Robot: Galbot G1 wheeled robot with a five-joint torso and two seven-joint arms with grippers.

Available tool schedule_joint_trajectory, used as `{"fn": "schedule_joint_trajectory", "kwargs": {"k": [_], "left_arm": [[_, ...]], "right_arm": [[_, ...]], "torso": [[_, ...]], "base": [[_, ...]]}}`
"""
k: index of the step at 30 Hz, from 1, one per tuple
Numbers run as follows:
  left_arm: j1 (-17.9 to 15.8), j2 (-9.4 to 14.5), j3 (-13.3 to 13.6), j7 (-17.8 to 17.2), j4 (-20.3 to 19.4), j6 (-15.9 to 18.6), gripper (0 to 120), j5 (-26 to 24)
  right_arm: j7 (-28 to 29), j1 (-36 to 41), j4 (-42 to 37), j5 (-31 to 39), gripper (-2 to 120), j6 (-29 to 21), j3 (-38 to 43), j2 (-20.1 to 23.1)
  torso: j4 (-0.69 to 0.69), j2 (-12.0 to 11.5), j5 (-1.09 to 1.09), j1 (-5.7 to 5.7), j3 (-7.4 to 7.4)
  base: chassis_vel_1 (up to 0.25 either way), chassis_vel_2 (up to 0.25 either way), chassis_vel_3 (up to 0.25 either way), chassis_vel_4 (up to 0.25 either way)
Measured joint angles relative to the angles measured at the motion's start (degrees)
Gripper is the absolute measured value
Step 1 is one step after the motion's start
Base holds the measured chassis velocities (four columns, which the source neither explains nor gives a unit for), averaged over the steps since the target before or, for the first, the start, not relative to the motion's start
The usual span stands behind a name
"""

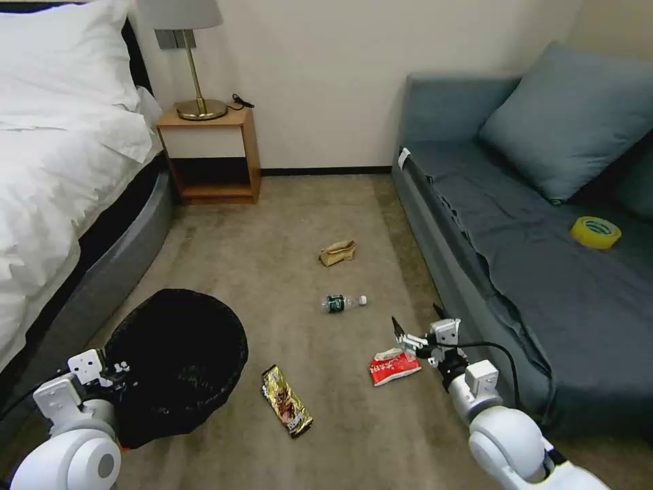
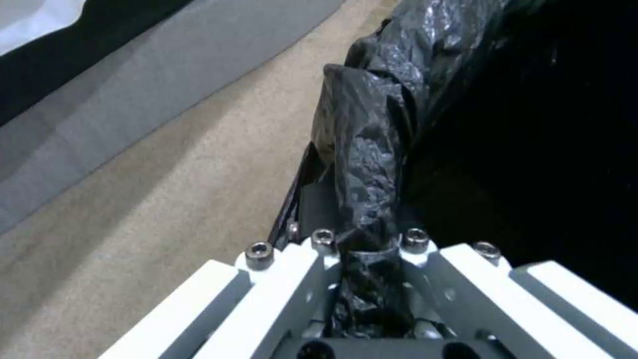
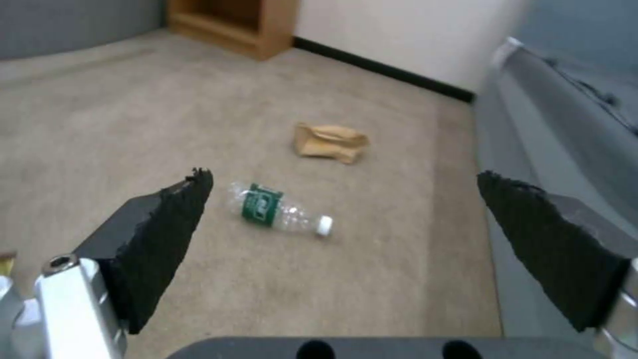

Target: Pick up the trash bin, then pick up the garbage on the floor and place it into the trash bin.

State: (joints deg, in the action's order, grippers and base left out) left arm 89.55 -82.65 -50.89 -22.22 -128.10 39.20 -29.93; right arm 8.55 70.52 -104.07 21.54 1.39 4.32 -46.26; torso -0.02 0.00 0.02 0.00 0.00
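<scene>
The trash bin (image 1: 178, 359), lined with a crinkled black bag, sits low at my left beside the bed. My left gripper (image 1: 114, 373) is shut on its near rim; the left wrist view shows the bag-covered rim (image 2: 364, 164) pinched between the fingers of the left gripper (image 2: 362, 252). Garbage lies on the carpet: a red wrapper (image 1: 394, 367), a gold-brown wrapper (image 1: 287, 401), a clear bottle (image 1: 342, 303) (image 3: 279, 210) and a crumpled paper bag (image 1: 338, 252) (image 3: 330, 142). My right gripper (image 1: 416, 327) (image 3: 344, 177) hovers open high above the carpet, facing the bottle.
A bed (image 1: 61, 177) runs along the left and a grey sofa (image 1: 517, 258) along the right, with a yellow tape roll (image 1: 595, 232) on its seat. A wooden nightstand (image 1: 211, 156) with a lamp stands by the far wall. Carpet lies open between them.
</scene>
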Motion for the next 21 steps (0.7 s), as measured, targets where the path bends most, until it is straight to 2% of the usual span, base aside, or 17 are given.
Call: {"fn": "schedule_joint_trajectory", "kwargs": {"k": [2, 7, 8, 10, 13, 14, 15, 17, 20, 21], "left_arm": [[0.1, -0.1, 0.1, 0.0, 0.0, -0.1, 2, 0.2], [0.5, -1.2, 0.2, 0.1, 0.4, -0.5, 2, 1.5], [0.5, -1.2, 0.2, 0.1, 0.4, -0.5, 2, 1.5], [0.6, -1.5, 0.2, 0.2, 0.6, -0.7, 2, 1.9], [0.7, -1.8, 0.3, 0.2, 0.8, -0.8, 2, 2.3], [0.7, -2.1, 0.3, 0.3, 1.1, -1.0, 2, 2.6], [0.7, -2.2, 0.3, 0.3, 1.5, -1.2, 2, 2.8], [0.7, -2.3, 0.3, 0.3, 1.8, -1.4, 2, 3.0], [0.8, -2.5, 0.1, 0.4, 2.6, -1.9, 2, 3.3], [0.8, -2.5, 0.1, 0.4, 2.6, -1.9, 2, 3.3]], "right_arm": [[-0.9, -1.9, 1.5, -0.5, 100, 0.8, -1.5, 0.7], [-11.1, -16.2, 14.2, -9.5, 100, 7.7, -13.2, 2.9], [-11.1, -16.2, 14.2, -9.5, 100, 7.7, -13.2, 2.9], [-14.7, -22.0, 20.2, -11.9, 100, 10.0, -18.2, 3.1], [-18.6, -27.2, 25.8, -16.3, 100, 13.9, -21.1, 2.2], [-23.0, -31.1, 30.4, -20.1, 100, 16.9, -22.7, 0.9], [-26.1, -33.6, 33.2, -21.4, 100, 17.6, -24.4, 0.3], [-28.2, -35.3, 35.0, -21.7, 100, 17.7, -25.9, -0.1], [-35.7, -39.1, 41.4, -25.3, 100, 20.4, -28.6, -2.1], [-35.7, -39.1, 41.4, -25.3, 100, 20.4, -28.6, -2.1]], "torso": [[0.01, 0.0, -0.01, 0.0, 0.0], [0.03, 0.0, -0.01, 0.0, 0.0], [0.03, 0.0, -0.01, 0.0, 0.0], [0.01, 0.0, -0.01, 0.0, 0.0], [0.0, 0.0, -0.02, 0.0, 0.0], [0.04, 0.0, -0.02, 0.0, 0.0], [0.04, 0.0, -0.03, 0.01, 0.01], [0.04, 0.0, -0.03, 0.01, 0.01], [0.03, 0.0, -0.03, 0.0, 0.0], [0.03, 0.0, -0.03, 0.0, 0.0]], "base": [[0.0, 0.0, 0.0, 0.0], [0.0, 0.0, 0.0, 0.0], [0.0, 0.0, 0.0, 0.0], [0.0, 0.0, 0.0, 0.0], [0.0, 0.0, 0.0, 0.0], [0.0, 0.0, 0.0, 0.0], [0.0, 0.0, 0.0, 0.0], [0.0, 0.0, 0.0, 0.0], [0.0, 0.0, 0.0, 0.0], [0.0, 0.0, 0.0, 0.0]]}}
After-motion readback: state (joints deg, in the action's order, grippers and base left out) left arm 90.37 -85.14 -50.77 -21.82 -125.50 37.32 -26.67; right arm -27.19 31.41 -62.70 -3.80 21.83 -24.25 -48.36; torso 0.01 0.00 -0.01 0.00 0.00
